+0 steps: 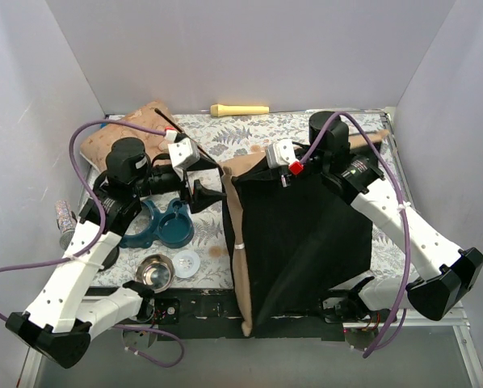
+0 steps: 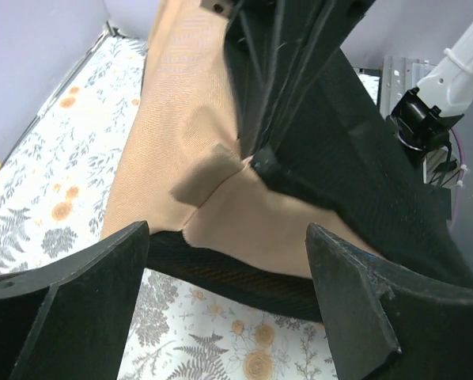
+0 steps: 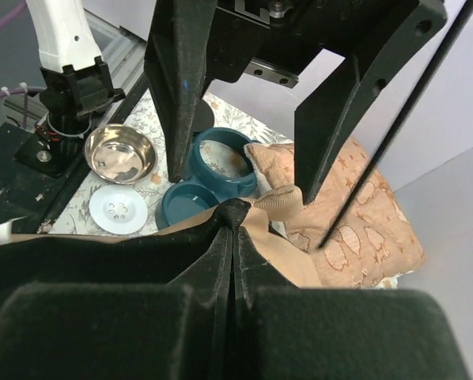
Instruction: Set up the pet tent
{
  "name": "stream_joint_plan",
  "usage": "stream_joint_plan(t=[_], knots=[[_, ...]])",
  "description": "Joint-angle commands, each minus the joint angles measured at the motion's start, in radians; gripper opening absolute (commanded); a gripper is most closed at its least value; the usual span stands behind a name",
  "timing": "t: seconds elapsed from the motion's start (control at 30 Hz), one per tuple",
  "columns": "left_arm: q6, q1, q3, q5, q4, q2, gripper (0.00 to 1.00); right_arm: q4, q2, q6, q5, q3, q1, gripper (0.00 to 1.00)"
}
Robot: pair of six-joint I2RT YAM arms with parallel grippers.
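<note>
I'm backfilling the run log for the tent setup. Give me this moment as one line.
left gripper: fingers open, facing pet tent | right gripper: fingers shut on tent top | tent: partly raised

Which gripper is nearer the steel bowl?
Left. The left gripper hangs above and behind the steel bowl, beside the teal dish. The right gripper sits farther off, over the pet tent.
</note>
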Motion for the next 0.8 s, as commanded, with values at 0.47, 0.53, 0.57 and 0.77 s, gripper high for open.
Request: stream_joint_plan(t=[0.47,0.53,0.57,0.77], knots=[[0.757,-0.186,0.173,-0.158,-0.237,0.095,0.82,-0.1,-0.03,-0.061,-0.027,0.007,0.045,0.01],[0.876,-0.186,0.242,-0.133,-0.382,0.138,0.78,-0.1,-0.028,-0.066,-0.03,0.007,0.047,0.01],[0.922,-0.188,0.269,-0.117,-0.444,0.159,0.76,-0.099,-0.027,-0.067,-0.032,0.009,0.047,0.01],[1.07,-0.205,0.328,-0.076,-0.613,0.204,0.77,-0.135,0.004,-0.104,-0.035,0.05,0.048,0.01]])
